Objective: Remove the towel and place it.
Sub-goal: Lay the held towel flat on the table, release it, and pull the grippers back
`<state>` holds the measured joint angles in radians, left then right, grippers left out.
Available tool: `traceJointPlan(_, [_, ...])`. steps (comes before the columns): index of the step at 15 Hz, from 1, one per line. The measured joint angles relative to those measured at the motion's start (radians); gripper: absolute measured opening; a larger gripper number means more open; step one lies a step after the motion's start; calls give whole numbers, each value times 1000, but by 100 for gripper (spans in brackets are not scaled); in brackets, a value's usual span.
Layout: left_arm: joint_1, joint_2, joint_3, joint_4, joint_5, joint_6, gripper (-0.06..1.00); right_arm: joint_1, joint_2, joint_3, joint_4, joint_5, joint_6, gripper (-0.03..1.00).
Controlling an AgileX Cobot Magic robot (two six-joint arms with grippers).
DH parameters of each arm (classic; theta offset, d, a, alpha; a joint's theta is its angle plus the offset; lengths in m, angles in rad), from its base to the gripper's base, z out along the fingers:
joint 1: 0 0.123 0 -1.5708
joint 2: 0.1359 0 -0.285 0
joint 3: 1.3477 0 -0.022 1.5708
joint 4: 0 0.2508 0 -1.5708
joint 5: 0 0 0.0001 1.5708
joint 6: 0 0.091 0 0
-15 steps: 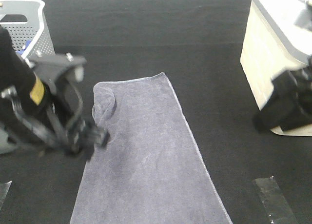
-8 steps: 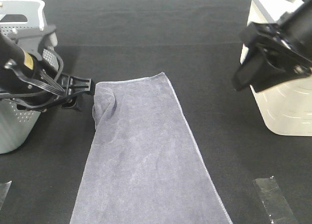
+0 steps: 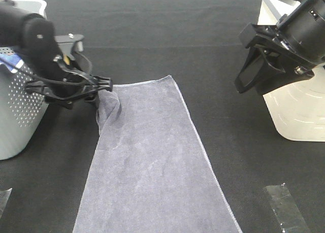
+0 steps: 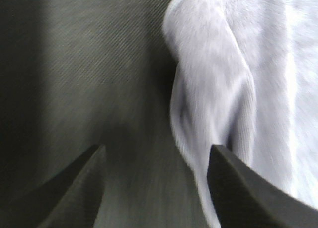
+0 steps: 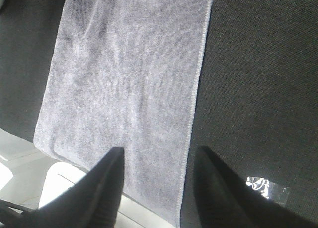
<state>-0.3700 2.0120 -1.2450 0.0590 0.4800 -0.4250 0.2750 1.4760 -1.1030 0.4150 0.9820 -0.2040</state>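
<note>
Grey-lavender towel (image 3: 152,162) lying flat on the black desk (image 3: 177,30). It runs from the near edge of the exterior view, where the frame cuts it off, to a hemmed far edge about mid-desk. Near right, well apart from the towel, a strip of clear tape (image 3: 285,205) is stuck on the desk. The far-left corner of the towel is rumpled into a raised fold. Left claw (image 3: 104,85) sits low at that corner, fingers spread. In the left wrist view one finger is over bare desk and the other at the edge of the fold; contact cannot be told. Right claw (image 3: 242,83) hangs above the desk to the right of the towel, fingers spread and holding nothing. The towel and its hem show beneath it in the right wrist view. Far left, a grey perforated basket (image 3: 20,106); far right, a cream bin (image 3: 299,116) behind the right arm
</note>
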Motion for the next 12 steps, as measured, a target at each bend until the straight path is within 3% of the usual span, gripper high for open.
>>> traceJointPlan(4, [0, 119, -158, -9, 146, 29, 57, 0, 0, 0, -2, 0, 0, 43])
traceJointPlan(12, [12, 125, -254, 23, 288, 57, 57, 0, 0, 0, -8, -1, 0, 43])
